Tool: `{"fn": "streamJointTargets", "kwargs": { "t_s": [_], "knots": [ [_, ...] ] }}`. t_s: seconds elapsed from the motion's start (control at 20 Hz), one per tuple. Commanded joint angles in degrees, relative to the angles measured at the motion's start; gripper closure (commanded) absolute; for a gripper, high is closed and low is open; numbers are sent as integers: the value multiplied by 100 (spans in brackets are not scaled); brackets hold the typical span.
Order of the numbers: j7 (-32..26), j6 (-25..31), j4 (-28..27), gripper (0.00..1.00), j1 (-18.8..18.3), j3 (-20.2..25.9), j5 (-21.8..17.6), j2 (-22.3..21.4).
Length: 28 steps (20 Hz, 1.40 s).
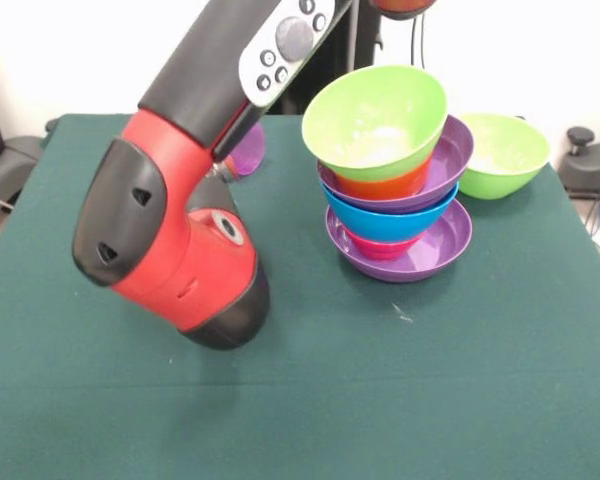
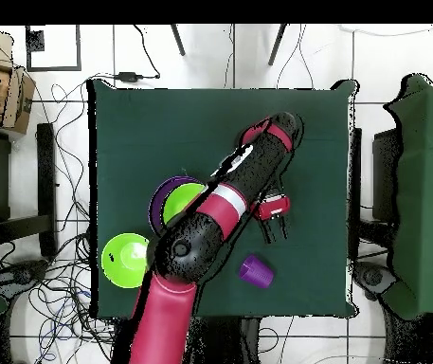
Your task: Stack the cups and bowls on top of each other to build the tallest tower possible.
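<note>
The tower (image 1: 395, 190) stands right of the table's centre. Its base is a wide purple bowl (image 1: 435, 250). Above it come a red-pink, a large blue, a second purple and an orange bowl, with a tilted lime green bowl (image 1: 375, 120) on top. It also shows in the overhead view (image 2: 177, 199), partly under the arm. A second lime green bowl (image 1: 505, 150) sits alone beside it (image 2: 125, 259). The purple cup (image 1: 248, 150) (image 2: 255, 272) lies on its side behind the arm. My gripper (image 2: 275, 230) is open and empty, a little apart from the cup. The yellow cup and the small blue bowl are out of view.
My arm's big red and black elbow (image 1: 170, 250) hangs low over the table's left middle and hides what is behind it. The green table (image 1: 400, 380) has its edges close to the lone green bowl. Cables lie on the floor around the table (image 2: 59, 284).
</note>
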Motion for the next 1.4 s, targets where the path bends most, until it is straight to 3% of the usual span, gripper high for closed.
{"fn": "streamJointTargets", "kwargs": {
  "t_s": [0.05, 1.0, 1.4],
  "knots": [
    [906, 179, -818, 0, -76, 165, 592, 342],
    [992, -11, -874, 0, -166, -224, 994, 514],
    [926, -27, -439, 0, 142, 56, 957, 505]
  ]
}}
